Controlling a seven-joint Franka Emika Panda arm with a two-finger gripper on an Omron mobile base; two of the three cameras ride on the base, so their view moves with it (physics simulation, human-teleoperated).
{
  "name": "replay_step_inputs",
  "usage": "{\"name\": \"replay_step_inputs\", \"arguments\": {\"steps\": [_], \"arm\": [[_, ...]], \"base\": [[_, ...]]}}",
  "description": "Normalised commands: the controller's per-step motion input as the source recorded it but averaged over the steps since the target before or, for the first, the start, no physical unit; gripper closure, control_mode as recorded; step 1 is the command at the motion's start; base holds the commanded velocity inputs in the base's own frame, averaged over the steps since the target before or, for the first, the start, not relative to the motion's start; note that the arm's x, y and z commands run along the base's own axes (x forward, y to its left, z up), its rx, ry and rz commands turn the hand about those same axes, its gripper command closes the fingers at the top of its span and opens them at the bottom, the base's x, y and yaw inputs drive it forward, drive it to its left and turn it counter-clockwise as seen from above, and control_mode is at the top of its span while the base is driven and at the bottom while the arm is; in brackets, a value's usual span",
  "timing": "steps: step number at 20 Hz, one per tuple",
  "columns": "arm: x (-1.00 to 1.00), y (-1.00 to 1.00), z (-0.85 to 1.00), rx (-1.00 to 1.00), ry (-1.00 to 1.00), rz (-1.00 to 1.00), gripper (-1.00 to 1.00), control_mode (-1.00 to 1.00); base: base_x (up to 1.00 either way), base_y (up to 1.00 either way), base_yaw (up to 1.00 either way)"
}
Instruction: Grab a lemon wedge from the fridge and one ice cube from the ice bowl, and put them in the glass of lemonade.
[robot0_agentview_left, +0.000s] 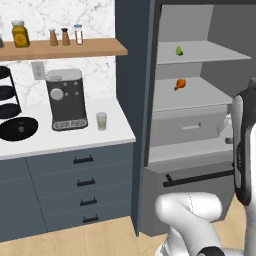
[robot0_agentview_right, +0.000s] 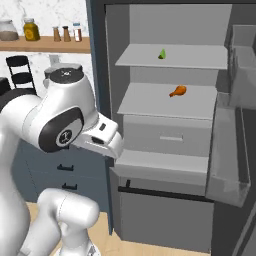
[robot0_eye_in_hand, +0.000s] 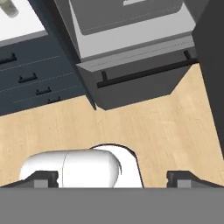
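The fridge (robot0_agentview_right: 170, 135) stands with its door swung wide, its pale shelves bare to view; that much of the job looks done, and little else. On the upper shelf lies a small green wedge, by my judgement the lemon wedge (robot0_agentview_right: 162, 54); on the shelf below it sits an orange piece of food (robot0_agentview_right: 177, 91). Both are well above and ahead of the hand, untouched.

The gripper (robot0_eye_in_hand: 113, 177) points down at the wooden floor (robot0_eye_in_hand: 144, 131) in front of the fridge's lower drawer (robot0_eye_in_hand: 140, 74); its two finger tips stand far apart at the bottom of the hand view, jaws spread wide, with nothing between them.

The glass of lemonade (robot0_agentview_left: 101, 120) waits on the white counter (robot0_agentview_left: 60, 142), just beside the coffee machine (robot0_agentview_left: 66, 99), well off to the side of the hand and away from the fridge; I see neither wedge nor ice in it, though it is small. The ice bowl I cannot make out.

So nearly everything is left: reach up for the wedge, carry it to the glass, then fetch one ice cube and drop that in too.
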Motion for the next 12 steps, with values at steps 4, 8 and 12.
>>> {"name": "replay_step_inputs", "arguments": {"steps": [4,8,12], "arm": [[1.00,0.17,-0.91,0.00,0.05,0.03,-1.00,-1.00],[0.82,0.24,-0.89,0.00,0.00,0.04,-1.00,-1.00],[0.23,0.46,-0.34,0.00,0.00,0.00,-1.00,-1.00]], "base": [[0.00,0.00,0.00],[0.00,0.00,0.00],[0.00,0.00,0.00]]}}
